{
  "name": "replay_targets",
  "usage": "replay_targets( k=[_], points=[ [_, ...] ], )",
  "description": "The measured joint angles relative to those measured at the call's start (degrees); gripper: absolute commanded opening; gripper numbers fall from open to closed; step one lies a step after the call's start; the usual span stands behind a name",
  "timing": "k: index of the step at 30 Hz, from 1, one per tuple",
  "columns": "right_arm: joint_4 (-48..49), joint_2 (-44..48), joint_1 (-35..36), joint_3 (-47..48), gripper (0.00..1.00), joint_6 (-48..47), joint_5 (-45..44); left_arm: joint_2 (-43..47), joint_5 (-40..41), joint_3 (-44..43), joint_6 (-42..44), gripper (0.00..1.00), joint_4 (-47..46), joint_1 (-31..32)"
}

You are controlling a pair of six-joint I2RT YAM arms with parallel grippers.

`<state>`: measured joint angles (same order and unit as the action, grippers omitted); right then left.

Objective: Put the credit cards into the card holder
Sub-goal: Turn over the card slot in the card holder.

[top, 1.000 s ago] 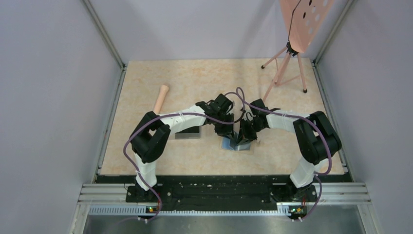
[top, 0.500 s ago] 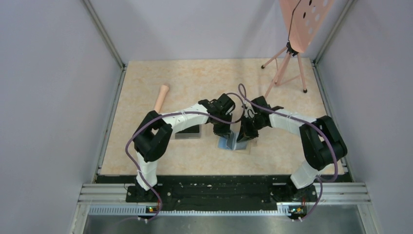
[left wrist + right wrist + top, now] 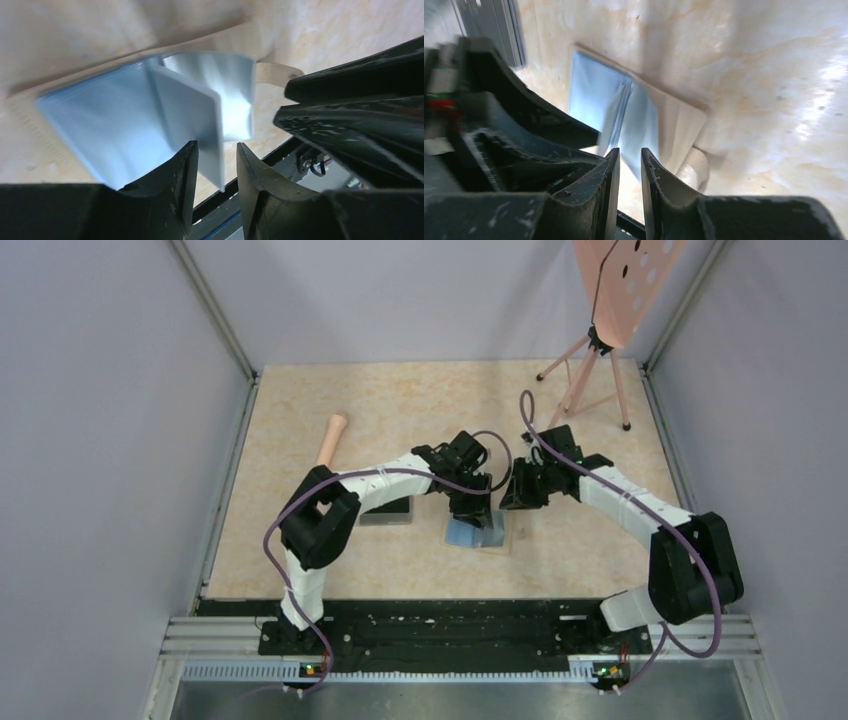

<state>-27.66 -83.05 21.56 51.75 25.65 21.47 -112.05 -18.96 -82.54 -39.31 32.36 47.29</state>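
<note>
The card holder [image 3: 466, 535] lies open on the table, grey-blue inside up, tan edge and strap to the right. My left gripper [image 3: 472, 508] is right over it. In the left wrist view [image 3: 217, 145] the jaws stand a little apart, and a raised grey-blue flap [image 3: 200, 110] of the card holder [image 3: 100, 115] leans on one finger. My right gripper [image 3: 514, 496] is just right of the holder. In its wrist view [image 3: 630, 150] the jaws are narrowly apart and empty, above the holder [image 3: 589, 95]. No black credit card shows.
A clear box [image 3: 386, 512] with dark contents lies half under the left forearm. A wooden stick [image 3: 330, 440] lies at the left. A pink stand on a tripod [image 3: 590, 370] is at the back right. Walls close both sides; a metal rail [image 3: 460, 635] runs along the near edge.
My right gripper has drawn back from the card holder, up and to the right. My left gripper has shifted slightly right and stays at the holder.
</note>
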Motion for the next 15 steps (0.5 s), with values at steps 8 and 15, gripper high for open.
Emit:
replay_targets(
  k=[8, 15],
  points=[
    [-1.0, 2.9, -4.9, -0.4, 0.23, 0.0, -1.3, -6.5, -9.2, 0.0, -1.7, 0.42, -6.8, 1.2],
    [-1.7, 2.9, -4.9, -0.4, 0.27, -0.2, -0.2, -6.1, -10.1, 0.8, -2.0, 0.51, -10.1, 1.5]
  ],
)
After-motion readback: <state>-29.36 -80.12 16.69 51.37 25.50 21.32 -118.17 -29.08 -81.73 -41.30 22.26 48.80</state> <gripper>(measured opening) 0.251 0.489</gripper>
